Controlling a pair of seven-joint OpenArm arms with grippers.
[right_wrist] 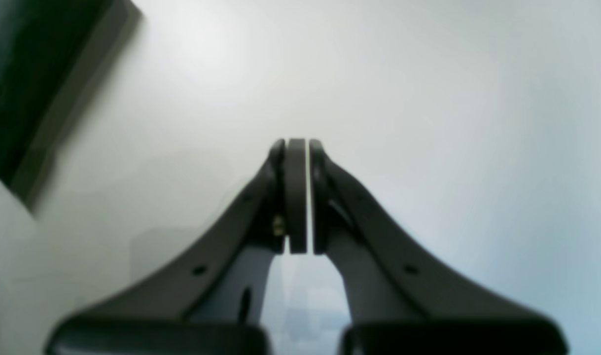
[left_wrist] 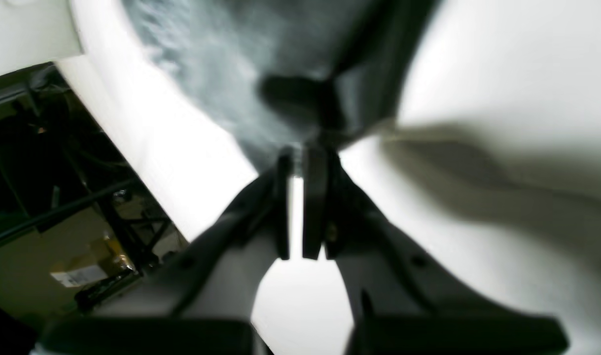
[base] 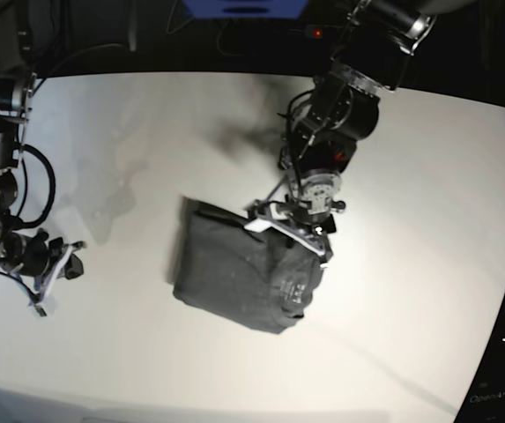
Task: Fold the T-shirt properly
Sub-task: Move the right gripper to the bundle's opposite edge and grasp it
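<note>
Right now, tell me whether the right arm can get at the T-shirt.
Probably yes: bare white table lies between the right tool and the T-shirt, nothing blocking. The left tool already sits at its far edge.

One T-shirt point(base: 239, 273), one table point(base: 411, 264), two pincers point(base: 289, 227).

From my base view, the T-shirt point(base: 243, 273) lies folded in a compact bundle near the middle of the table point(base: 428, 220), a little toward the near edge. My left gripper point(base: 289, 226) sits over the bundle's far right corner, its arm reaching in from the far edge. My right gripper point(base: 58, 264) rests well apart from the cloth, close to the table's left edge. In the right wrist view, the shirt's edge lies off to the upper left.
</note>
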